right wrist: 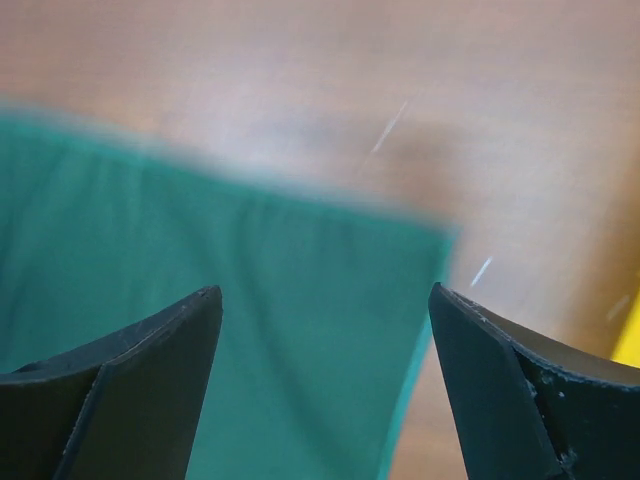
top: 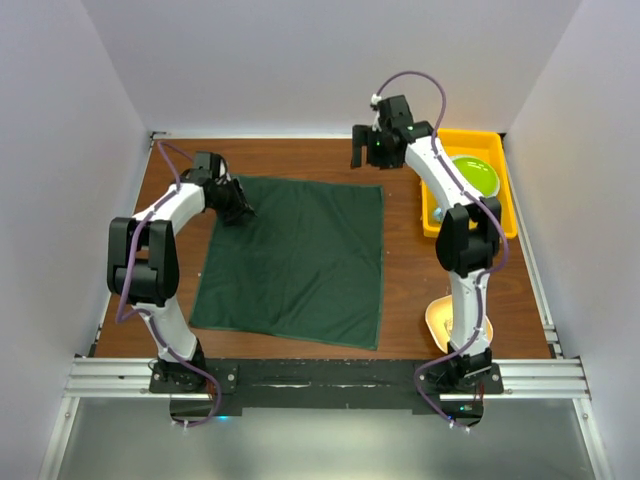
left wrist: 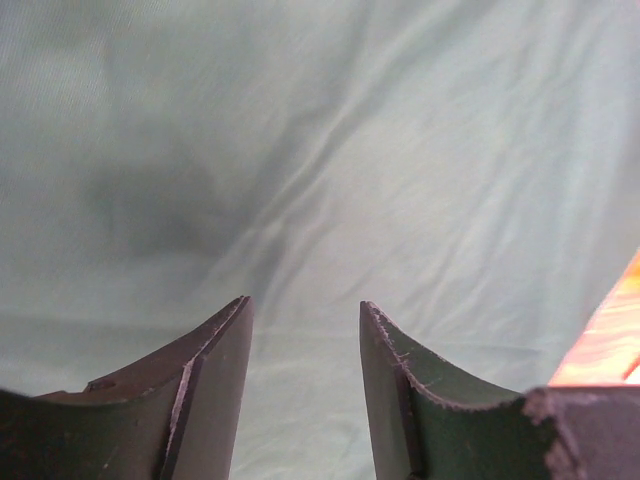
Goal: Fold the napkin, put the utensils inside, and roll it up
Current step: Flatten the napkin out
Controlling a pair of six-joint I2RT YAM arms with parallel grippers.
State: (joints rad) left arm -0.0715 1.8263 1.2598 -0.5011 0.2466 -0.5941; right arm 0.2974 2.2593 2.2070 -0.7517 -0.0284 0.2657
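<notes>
Wooden table [top: 402, 285] bears the flat napkin [top: 300, 262]; left gripper [left wrist: 305, 310] and right gripper [right wrist: 325, 295], both gaping empty, should pinch its far corners evenly.

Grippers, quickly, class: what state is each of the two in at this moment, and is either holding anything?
Left gripper: open, holding nothing, low over the napkin.
Right gripper: open wide, holding nothing, above the napkin's corner.

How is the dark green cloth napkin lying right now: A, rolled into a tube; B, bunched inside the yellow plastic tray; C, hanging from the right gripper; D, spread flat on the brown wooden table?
D: the dark green cloth napkin lies open as a wide sheet on the brown wooden table; the right gripper holds nothing.
</notes>
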